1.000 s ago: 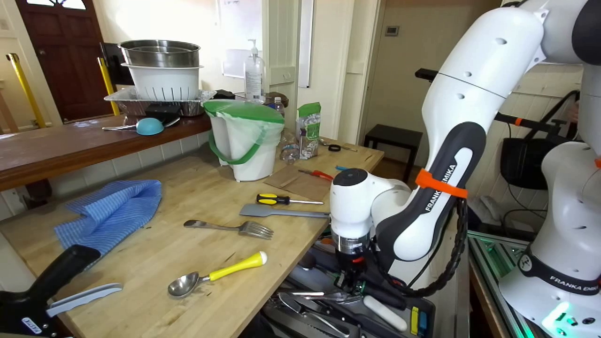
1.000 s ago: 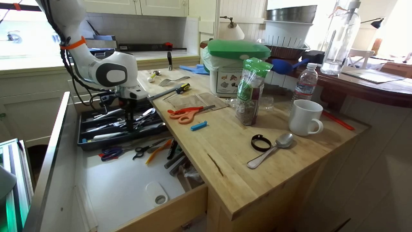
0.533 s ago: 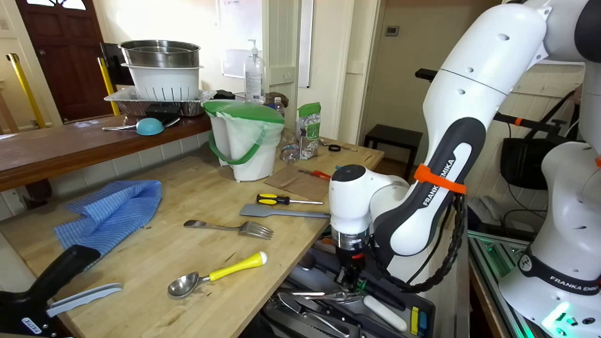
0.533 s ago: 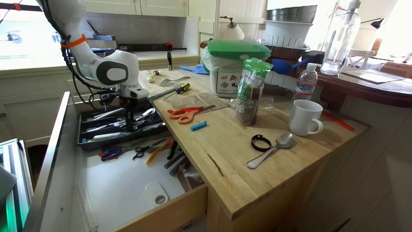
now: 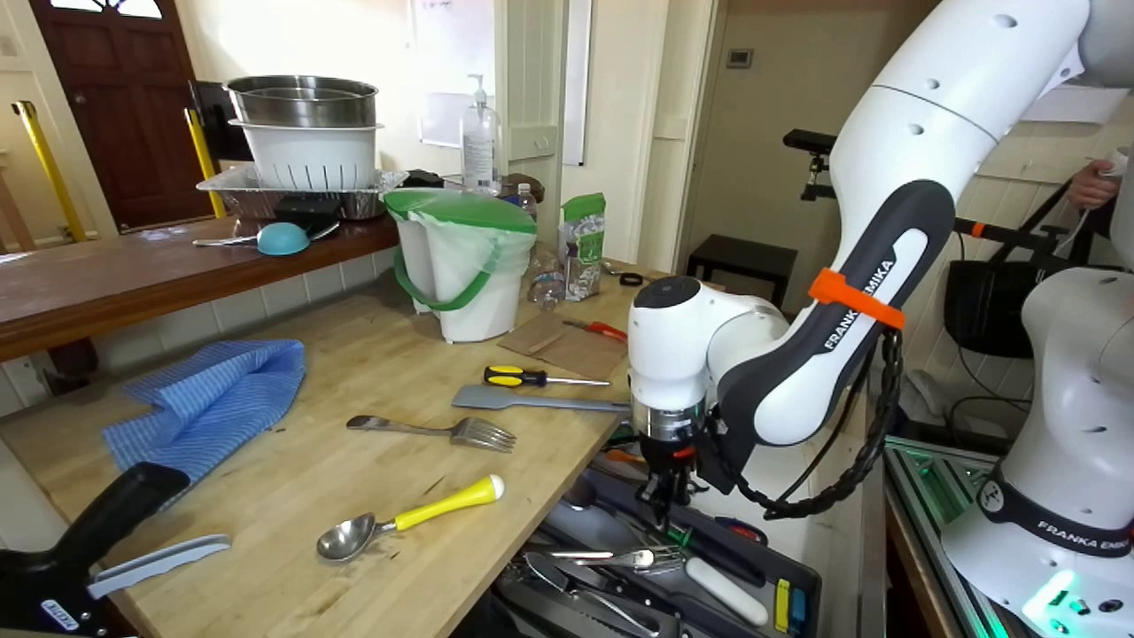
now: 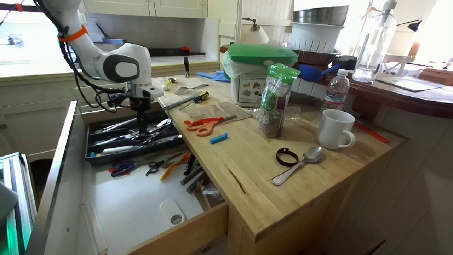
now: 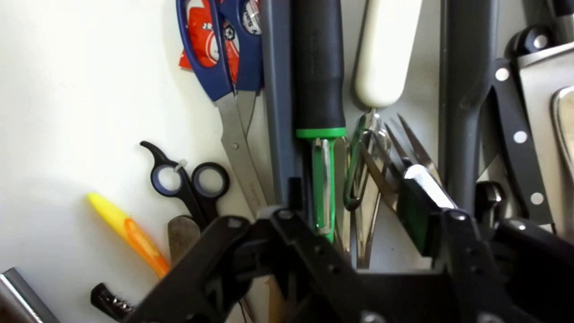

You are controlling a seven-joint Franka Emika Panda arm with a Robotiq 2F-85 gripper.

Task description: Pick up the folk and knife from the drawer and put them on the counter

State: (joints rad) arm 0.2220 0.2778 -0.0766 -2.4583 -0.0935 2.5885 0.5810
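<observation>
The drawer [image 6: 124, 209] is pulled out beside the counter [image 5: 283, 483], its dark tray [image 6: 106, 159] full of utensils. On the worktop rests the folk [image 5: 434, 431], silver, tines toward the drawer. Over the tray hangs my gripper [image 7: 356, 202], pointing down, fingers apart with nothing gripped between them; both exterior views show it there. Beneath the gap in the wrist view lie a green peeler [image 7: 323, 179] and silver utensils. Fork tines [image 7: 417, 143] show by the right-hand finger, which partly hides a bright handle end. The knife is uncertain; a black riveted handle [image 7: 515, 121] lies at right.
Near the drawer edge sit a grey spatula [image 5: 532, 400], a screwdriver [image 5: 518, 377] and a yellow-handled spoon [image 5: 447, 502]. Farther back stands a green-lidded bucket [image 5: 465, 283]. Scissors [image 6: 205, 127] and a white mug [image 6: 334, 129] are also on the worktop. Blue-handled scissors [image 7: 215, 85] lie beside the tray.
My gripper has risen a little above the tray, and its fingers have opened. A bright handle end now shows in the tray below it. The folk on the worktop has not moved.
</observation>
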